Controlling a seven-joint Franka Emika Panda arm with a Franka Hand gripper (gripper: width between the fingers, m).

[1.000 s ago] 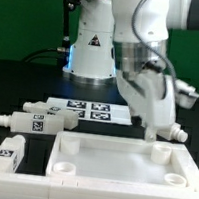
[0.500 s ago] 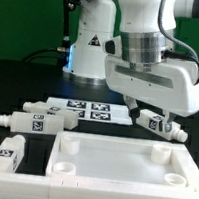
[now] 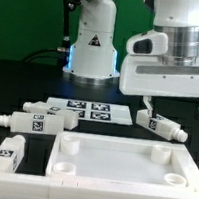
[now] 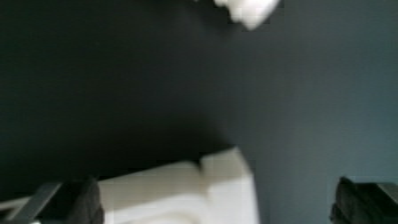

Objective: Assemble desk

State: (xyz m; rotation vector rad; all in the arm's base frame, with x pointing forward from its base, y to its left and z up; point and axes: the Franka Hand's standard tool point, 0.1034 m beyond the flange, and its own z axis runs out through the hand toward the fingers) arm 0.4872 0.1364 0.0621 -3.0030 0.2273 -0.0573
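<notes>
The white tabletop (image 3: 130, 164), a square tray with a raised rim and corner sockets, lies at the front. One white tagged leg (image 3: 157, 123) lies on the table behind its far right corner. Three more legs lie at the exterior view's left: two side by side (image 3: 36, 107) (image 3: 30, 123) and one nearer the front (image 3: 5, 157). My gripper (image 3: 163, 103) hangs above the tabletop's far right corner, jaws wide open and empty. In the blurred wrist view the gripper (image 4: 217, 203) straddles a corner of the tabletop (image 4: 178, 188) far below; its dark fingers (image 4: 71, 202) show at the edges.
The marker board (image 3: 86, 109) lies flat behind the tabletop, between the left legs and the right leg. The white conical robot base (image 3: 92, 41) stands at the back. A blurred white piece (image 4: 249, 10) shows at the wrist view's edge. The table is black.
The gripper has risen from down by the tabletop's far right corner and turned, jaws now spread wide. The right leg, partly hidden before, now lies in plain view.
</notes>
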